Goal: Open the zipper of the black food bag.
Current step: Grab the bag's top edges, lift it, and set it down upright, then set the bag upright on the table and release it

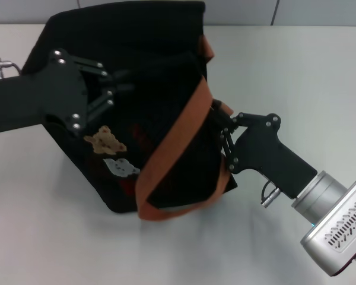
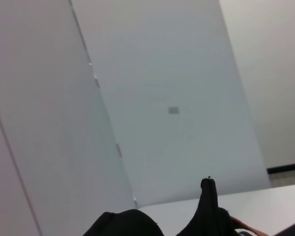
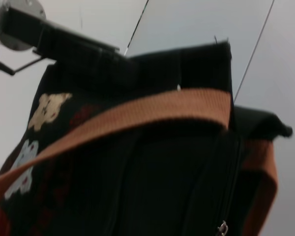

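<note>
1. Near the table's (image 1: 320,77) middle, the bag (image 1: 166,71) is lying tipped, its bear patches (image 1: 110,151) facing up and its orange straps (image 1: 178,133) draping from 1 o'clock down to 7 o'clock.
2. At the bag's 4 o'clock edge, the zipper is hiding among black folds in the head view; only the right wrist view is showing a small silver pull (image 3: 222,228), low on the panel under the strap.
3. Pressing into that 4 o'clock edge, the right gripper (image 1: 221,123) is sitting nearest the zip, its tips disappearing into fabric beside the strap, so I cannot tell whether they are pinching the pull.
4. Reaching in from 9 o'clock, the left gripper (image 1: 120,80) is lying across the bag's top, apparently bracing it; its fingers are melting into the black cloth and whether they are pinching it cannot be told.
5. Judging from this, the right arm is placed to do the pulling, along the bag's edge.
</note>
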